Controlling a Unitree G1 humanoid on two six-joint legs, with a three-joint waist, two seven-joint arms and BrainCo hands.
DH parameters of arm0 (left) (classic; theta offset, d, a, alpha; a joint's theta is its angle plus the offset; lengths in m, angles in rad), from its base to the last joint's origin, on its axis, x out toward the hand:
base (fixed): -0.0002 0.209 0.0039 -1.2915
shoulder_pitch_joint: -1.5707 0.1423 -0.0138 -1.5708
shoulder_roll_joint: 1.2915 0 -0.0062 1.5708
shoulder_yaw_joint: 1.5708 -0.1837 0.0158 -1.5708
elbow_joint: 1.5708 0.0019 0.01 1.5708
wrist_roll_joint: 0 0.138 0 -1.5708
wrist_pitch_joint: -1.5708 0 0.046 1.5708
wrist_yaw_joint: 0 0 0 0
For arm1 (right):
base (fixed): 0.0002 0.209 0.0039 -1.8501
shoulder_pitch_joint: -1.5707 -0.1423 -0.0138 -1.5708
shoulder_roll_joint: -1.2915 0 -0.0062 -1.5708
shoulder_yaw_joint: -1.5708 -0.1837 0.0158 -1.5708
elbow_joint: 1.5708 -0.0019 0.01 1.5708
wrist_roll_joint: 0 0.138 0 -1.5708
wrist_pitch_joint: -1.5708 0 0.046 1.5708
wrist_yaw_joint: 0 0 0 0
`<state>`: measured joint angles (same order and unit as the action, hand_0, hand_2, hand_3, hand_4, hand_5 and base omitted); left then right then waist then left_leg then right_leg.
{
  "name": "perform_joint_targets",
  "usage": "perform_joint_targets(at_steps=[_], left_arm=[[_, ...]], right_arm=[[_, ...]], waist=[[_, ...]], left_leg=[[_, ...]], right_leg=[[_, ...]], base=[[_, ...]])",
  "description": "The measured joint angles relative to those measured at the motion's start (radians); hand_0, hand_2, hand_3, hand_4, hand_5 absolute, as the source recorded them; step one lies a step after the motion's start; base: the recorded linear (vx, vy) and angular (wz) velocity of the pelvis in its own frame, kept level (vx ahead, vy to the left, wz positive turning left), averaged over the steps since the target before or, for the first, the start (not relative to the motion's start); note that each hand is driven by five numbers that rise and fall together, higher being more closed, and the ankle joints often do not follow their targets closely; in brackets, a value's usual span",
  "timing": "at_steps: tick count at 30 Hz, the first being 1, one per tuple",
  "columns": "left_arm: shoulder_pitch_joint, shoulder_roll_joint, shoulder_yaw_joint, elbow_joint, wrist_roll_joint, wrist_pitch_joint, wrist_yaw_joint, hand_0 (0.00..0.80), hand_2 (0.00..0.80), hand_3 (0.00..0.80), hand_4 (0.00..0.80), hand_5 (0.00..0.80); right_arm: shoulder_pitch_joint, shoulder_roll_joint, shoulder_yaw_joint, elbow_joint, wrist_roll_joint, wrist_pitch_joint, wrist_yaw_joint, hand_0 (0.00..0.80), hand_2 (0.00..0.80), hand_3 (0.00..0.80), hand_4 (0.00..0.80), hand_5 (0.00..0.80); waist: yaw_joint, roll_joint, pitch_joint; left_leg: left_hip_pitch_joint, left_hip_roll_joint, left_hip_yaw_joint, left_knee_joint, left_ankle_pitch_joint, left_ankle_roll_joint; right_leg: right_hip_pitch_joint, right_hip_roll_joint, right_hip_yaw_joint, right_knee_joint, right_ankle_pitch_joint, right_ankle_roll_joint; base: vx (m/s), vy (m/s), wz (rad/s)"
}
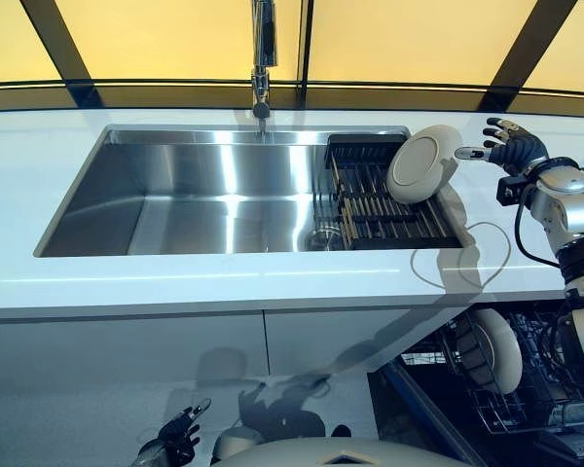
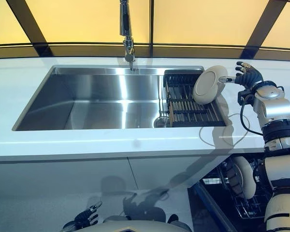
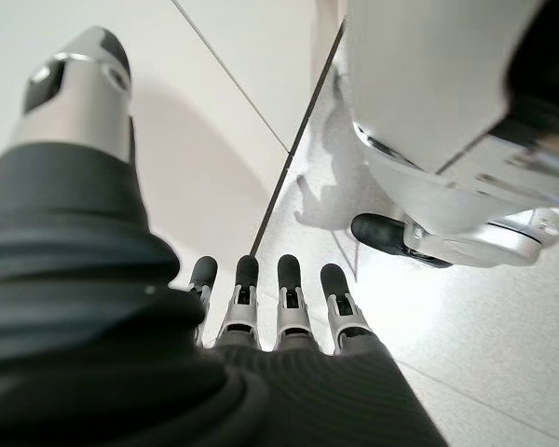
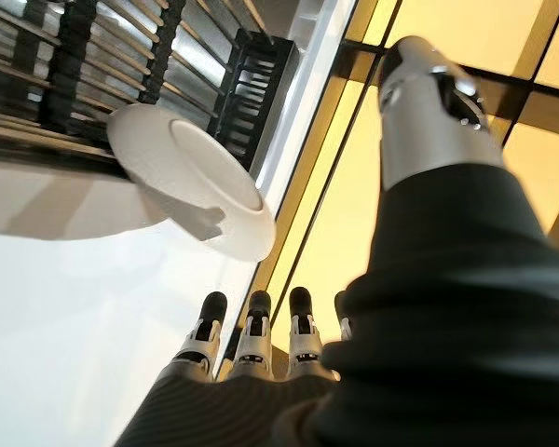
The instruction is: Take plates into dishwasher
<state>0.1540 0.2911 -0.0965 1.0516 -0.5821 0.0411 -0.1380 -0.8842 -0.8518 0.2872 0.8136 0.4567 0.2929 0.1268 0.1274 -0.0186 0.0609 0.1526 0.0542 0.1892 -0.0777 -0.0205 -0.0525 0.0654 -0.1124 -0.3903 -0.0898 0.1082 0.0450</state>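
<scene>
Two plates total as far as I can count. One white plate (image 1: 423, 163) sits tilted on edge in the black drying rack (image 1: 370, 195) at the right end of the steel sink (image 1: 195, 195), upper right of centre in the eye views, leaning toward the right rim. The second plate (image 1: 496, 350) stands in the dishwasher rack (image 1: 526, 389), lower right, under the white counter (image 1: 224, 282); only the eye views catch that one. The right hand (image 1: 506, 146) is up at the upper right, just beside the racked plate, fingers spread and holding nothing, one fingertip very near the plate's edge, though I can't tell if it's touching. The right wrist view shows the same plate from underneath-ish, clear of the straight fingers (image 4: 252, 326), with the yellow window panels behind. The left hand (image 1: 180, 433) hangs at the bottom left; its own wrist view only shows straight, relaxed fingers (image 3: 247, 289) over the pale floor, empty. One faucet (image 1: 263, 58) at top centre.
</scene>
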Motion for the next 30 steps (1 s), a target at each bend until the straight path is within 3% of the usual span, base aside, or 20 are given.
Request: perform_joint_targets(at_steps=[6, 30], left_arm=[[-0.002, 0.0, 0.0, -0.009, 0.0, -0.007, -0.01, 0.0, 0.0, 0.0, 0.0, 0.0], [-0.008, -0.001, 0.0, -0.012, 0.001, -0.006, -0.019, 0.0, 0.0, 0.0, 0.0, 0.0]], right_arm=[[-0.007, -0.033, -0.001, 0.0, 0.0, 0.022, 0.005, 0.0, 0.0, 0.0, 0.0, 0.0], [-0.041, -0.032, 0.0, 0.0, 0.011, 0.04, 0.013, 0.0, 0.0, 0.0, 0.0, 0.0]], waist=[[-0.003, 0.019, 0.014], [-0.003, 0.037, 0.055]], left_leg=[[-0.006, 0.0, 0.0, 0.0, 0.0, 0.0], [-0.007, 0.0, 0.0, 0.0, 0.0, 0.0]], right_leg=[[-0.007, 0.004, 0.0, 0.0, 0.0, 0.0], [-0.015, 0.003, 0.001, 0.0, 0.0, 0.0]], base=[[0.002, -0.006, 0.0], [0.0, 0.0, 0.0]])
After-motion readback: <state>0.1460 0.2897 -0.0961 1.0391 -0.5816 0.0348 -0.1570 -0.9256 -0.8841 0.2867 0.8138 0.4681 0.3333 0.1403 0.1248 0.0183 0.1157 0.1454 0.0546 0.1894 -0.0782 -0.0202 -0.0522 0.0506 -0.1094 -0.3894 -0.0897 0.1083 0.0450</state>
